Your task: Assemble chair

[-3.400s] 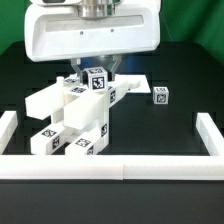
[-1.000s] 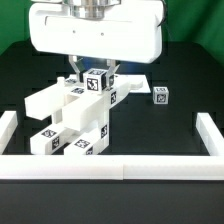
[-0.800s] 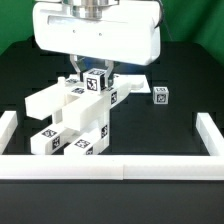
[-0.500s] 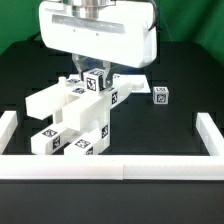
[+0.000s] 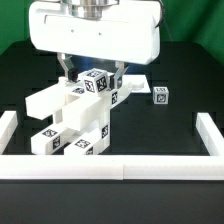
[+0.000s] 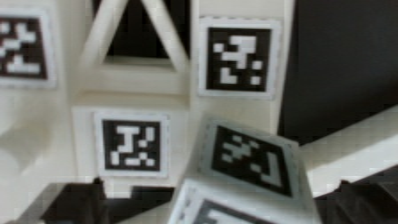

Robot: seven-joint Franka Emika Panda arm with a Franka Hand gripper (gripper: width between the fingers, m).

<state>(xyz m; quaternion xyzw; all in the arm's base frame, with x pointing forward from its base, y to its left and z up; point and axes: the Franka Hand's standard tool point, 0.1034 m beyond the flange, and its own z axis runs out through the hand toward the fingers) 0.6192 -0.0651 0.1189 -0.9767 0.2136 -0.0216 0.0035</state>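
The partly joined chair (image 5: 75, 118) stands left of the middle: white blocky parts with black-and-white tags, one long piece reaching toward the front. Its topmost tagged block (image 5: 96, 81) sits at the back of the assembly. My gripper (image 5: 94, 72) hangs straight above it, and its dark fingers (image 5: 68, 68) stand apart on either side of the block with gaps showing. In the wrist view the tagged block (image 6: 249, 160) is at the bottom, right of the middle, and the gripper (image 6: 222, 205) is open around it. A loose small tagged white part (image 5: 160, 96) lies to the exterior view's right.
A long low white border rail (image 5: 110, 168) runs along the front, with short ends at both sides (image 5: 210, 130). A thin flat white piece (image 5: 135, 84) lies behind the chair. The arm's big white head (image 5: 95, 30) hides the back of the table.
The fingers have spread apart and let go of the top tagged block, which stays on the chair. The arm's head has shifted slightly to the exterior view's left.
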